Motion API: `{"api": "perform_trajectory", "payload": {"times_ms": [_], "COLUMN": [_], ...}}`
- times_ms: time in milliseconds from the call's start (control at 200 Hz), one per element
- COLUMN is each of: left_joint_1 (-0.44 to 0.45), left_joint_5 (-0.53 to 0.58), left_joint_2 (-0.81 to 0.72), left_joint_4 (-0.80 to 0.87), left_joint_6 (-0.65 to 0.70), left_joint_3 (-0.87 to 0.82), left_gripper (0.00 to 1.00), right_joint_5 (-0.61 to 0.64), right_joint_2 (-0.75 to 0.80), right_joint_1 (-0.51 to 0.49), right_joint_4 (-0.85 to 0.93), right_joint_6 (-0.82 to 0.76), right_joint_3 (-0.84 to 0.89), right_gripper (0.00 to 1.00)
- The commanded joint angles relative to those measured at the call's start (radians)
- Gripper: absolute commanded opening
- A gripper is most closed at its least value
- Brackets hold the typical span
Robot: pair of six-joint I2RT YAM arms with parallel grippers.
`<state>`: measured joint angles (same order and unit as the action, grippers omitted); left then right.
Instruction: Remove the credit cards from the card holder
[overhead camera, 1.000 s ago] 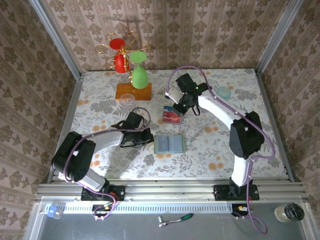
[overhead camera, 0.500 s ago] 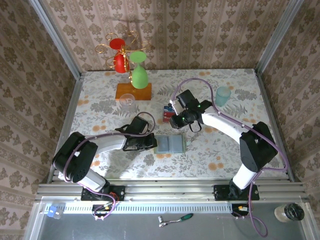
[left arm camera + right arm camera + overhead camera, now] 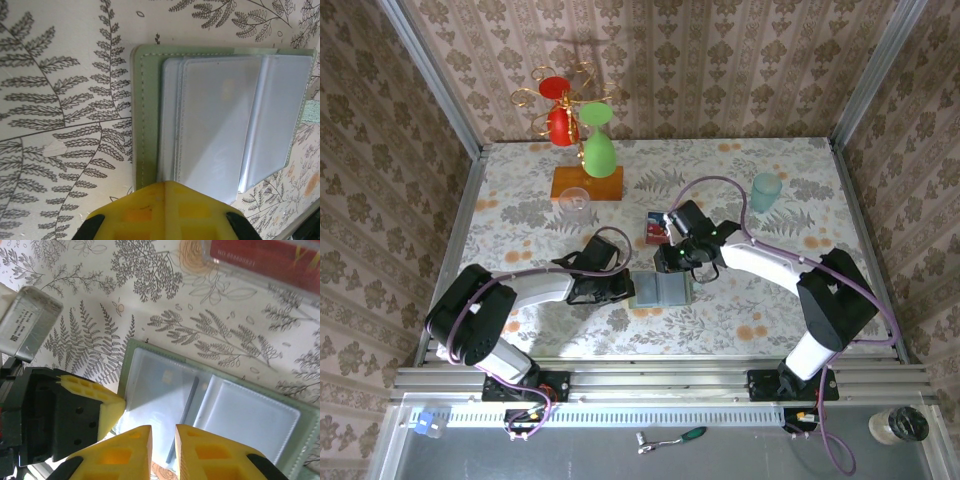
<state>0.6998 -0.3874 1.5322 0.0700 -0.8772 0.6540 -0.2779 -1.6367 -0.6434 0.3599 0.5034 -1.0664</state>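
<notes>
The card holder (image 3: pixel 662 290) lies open on the flowered table, pale green with frosted clear sleeves (image 3: pixel 215 115) (image 3: pixel 235 410). A faint card outline with a chip mark (image 3: pixel 167 375) shows through the left sleeve. My left gripper (image 3: pixel 626 288) is shut, its yellow tip (image 3: pixel 167 184) resting on the holder's left edge, also seen in the right wrist view (image 3: pixel 112 407). My right gripper (image 3: pixel 677 264) hovers just over the holder's left half, its jaws (image 3: pixel 163 432) a narrow gap apart with nothing between them. Red credit cards (image 3: pixel 663 231) (image 3: pixel 260 255) lie in a small clear tray behind the holder.
A stand with red and green glasses (image 3: pixel 582 135) on an orange base is at the back left, a clear glass (image 3: pixel 576 198) in front of it. A teal cup (image 3: pixel 766 190) stands at the back right. Patterned walls enclose the table.
My right gripper has come from the tray at the back down toward me and now sits over the card holder. My left gripper has slid slightly right onto the holder's edge.
</notes>
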Motion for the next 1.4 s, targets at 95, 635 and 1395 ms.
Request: {"api": "perform_trajectory", "payload": {"times_ms": [95,635,1395], "left_joint_1": [0.004,-0.035,-0.039], "left_joint_5": [0.035,0.004,-0.001], "left_joint_2": [-0.049,0.009,0.019], "left_joint_4": [0.023,-0.001,-0.005], "left_joint_6": [-0.011,0.020,0.011], "left_joint_3": [-0.008,0.009,-0.031], "left_gripper": [0.01,0.00,0.00], "right_joint_5": [-0.033,-0.077,-0.091], "right_joint_2": [0.048,-0.044,-0.166], "right_joint_1": [-0.023,-0.053,-0.084], "right_joint_4": [-0.097,-0.056,-0.055], "right_joint_6": [0.143,0.263,0.286], "right_joint_3": [0.056,0.036,-0.013], "right_gripper": [0.18,0.18,0.32]}}
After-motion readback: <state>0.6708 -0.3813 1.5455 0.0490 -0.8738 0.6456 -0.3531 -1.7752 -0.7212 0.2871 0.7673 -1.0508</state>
